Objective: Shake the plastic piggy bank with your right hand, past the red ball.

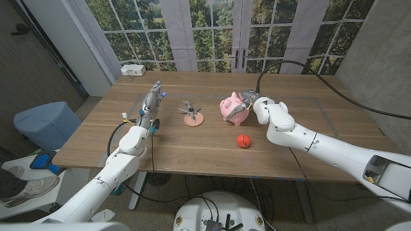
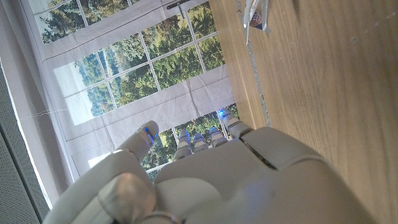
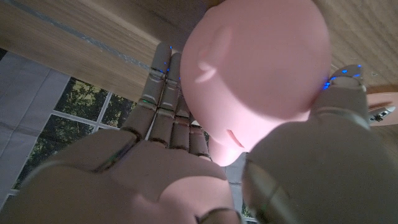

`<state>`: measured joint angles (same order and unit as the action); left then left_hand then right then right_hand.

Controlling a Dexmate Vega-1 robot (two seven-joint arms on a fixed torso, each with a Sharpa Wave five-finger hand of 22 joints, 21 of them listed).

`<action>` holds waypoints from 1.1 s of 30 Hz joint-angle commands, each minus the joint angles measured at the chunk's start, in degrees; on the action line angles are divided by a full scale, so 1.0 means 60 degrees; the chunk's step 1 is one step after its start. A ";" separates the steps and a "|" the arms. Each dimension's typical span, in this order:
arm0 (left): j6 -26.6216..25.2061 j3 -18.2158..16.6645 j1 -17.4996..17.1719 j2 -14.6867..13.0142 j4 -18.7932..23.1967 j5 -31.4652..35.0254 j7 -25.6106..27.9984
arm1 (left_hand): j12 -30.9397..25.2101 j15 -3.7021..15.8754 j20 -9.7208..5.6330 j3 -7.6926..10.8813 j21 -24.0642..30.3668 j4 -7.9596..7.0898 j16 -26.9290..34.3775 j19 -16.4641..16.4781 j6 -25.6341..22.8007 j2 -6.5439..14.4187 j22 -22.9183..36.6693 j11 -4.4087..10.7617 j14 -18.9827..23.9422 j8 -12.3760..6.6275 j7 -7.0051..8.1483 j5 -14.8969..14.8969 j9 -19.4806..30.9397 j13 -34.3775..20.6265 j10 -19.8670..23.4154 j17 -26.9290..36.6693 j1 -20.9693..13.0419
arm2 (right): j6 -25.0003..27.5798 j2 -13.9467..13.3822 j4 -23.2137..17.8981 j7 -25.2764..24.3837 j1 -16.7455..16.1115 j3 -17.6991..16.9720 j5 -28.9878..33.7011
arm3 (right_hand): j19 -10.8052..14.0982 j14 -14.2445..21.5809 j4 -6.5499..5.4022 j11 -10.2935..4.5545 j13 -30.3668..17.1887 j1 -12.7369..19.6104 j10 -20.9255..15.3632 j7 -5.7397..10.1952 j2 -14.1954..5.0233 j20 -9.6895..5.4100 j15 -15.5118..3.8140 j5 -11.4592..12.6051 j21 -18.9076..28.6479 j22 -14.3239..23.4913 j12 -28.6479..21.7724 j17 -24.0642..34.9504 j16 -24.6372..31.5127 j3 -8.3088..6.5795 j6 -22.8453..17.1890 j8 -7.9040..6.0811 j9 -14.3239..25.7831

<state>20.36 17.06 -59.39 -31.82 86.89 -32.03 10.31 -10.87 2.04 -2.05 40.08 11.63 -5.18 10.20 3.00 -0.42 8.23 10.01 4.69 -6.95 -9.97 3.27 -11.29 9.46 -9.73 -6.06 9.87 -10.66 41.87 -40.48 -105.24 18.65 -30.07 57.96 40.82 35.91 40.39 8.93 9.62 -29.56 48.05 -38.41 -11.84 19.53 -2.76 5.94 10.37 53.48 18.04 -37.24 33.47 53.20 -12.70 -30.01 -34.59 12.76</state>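
Note:
A pink plastic piggy bank (image 1: 233, 108) is at the table's middle, just beyond a small red ball (image 1: 243, 140). My right hand (image 1: 253, 106) wraps around the pig's right side; in the right wrist view the piggy bank (image 3: 255, 68) sits between the fingers (image 3: 163, 106) and the thumb, held. Whether the pig stands on the wood or is lifted slightly, I cannot tell. My left hand (image 1: 151, 102) stands on its edge at the left part of the table, fingers straight and together, holding nothing; the left wrist view shows the palm side of that hand (image 2: 249, 180), mostly against the windows.
A small peach-coloured dish (image 1: 191, 118) with a grey toy plane on it lies left of the pig. A white box (image 1: 133, 69) sits at the far left corner. Tape lines mark the wooden table (image 1: 192, 151). Windows stand behind the far edge.

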 commanded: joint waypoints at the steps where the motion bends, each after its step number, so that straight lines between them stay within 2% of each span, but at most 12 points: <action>1: 0.0023 -0.0018 -0.0094 -0.0020 0.0104 0.0045 0.0029 | -0.0021 0.0558 -0.0519 0.0010 0.0039 0.0035 0.0030 0.0130 -0.0036 0.0402 0.0029 -0.0037 0.0032 -0.0050 0.0030 -0.0074 0.0053 -0.0051 0.0006 -0.0010 0.0100 | -0.0763 -0.0185 -0.0264 -0.1634 -0.0902 -0.0922 -0.0176 | -0.0236 0.2245 0.0106 -0.2861 -0.1030 0.4393 -0.3215 0.2703 -0.4155 -0.0388 -0.3140 -0.0017 0.0144 -0.0048 -0.0083 0.5385 0.0771 -0.0985 -0.4523 -0.0050 -0.0039; 13: 0.0109 -0.0029 -0.0123 -0.0001 0.0057 0.0019 -0.0036 | -0.0018 0.0556 -0.0489 -0.0011 0.0031 0.0089 0.0018 0.0126 -0.0028 0.0384 0.0029 -0.0045 0.0019 -0.0045 0.0038 -0.0066 0.0053 -0.0050 0.0008 -0.0017 0.0092 | -0.1568 -0.0147 -0.0456 -0.3507 -0.1913 -0.2204 -0.1144 | -0.0295 0.2525 0.0093 -0.2838 -0.1085 0.4365 -0.3385 0.2579 -0.4036 -0.0251 -0.3132 -0.0015 0.0319 -0.0192 -0.0040 0.5572 0.0668 -0.1055 -0.4717 -0.0077 -0.0117; 33: 0.0101 -0.0045 -0.0122 -0.0011 0.0064 0.0024 -0.0042 | -0.0010 0.0547 -0.0477 -0.0034 0.0022 0.0149 0.0014 0.0128 -0.0019 0.0392 0.0029 -0.0040 0.0017 -0.0041 0.0045 -0.0057 0.0053 -0.0050 -0.0002 -0.0018 0.0085 | -0.2063 0.0182 -0.0213 -0.5582 -0.2626 -0.3194 -0.2150 | -0.0365 0.2702 0.0066 -0.2873 -0.1315 0.4338 -0.3424 0.2568 -0.3956 -0.0283 -0.3129 0.0069 0.0514 -0.0398 0.0001 0.5772 0.0487 -0.1172 -0.4772 -0.0047 -0.0166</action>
<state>20.90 16.83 -60.20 -31.88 87.29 -31.95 10.11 -10.87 2.04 -2.05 39.84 11.63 -4.47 10.20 2.99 -0.41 8.23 10.01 4.70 -6.95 -9.97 3.27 -11.29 9.46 -9.73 -6.06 9.60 -10.66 31.58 -40.36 -107.33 -6.85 -43.44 42.15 31.78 35.17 42.73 8.93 10.08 -29.52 48.87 -41.16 -12.57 20.34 -2.02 7.69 10.40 56.10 15.68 -37.26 34.79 56.08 -12.70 -35.00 -34.35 11.56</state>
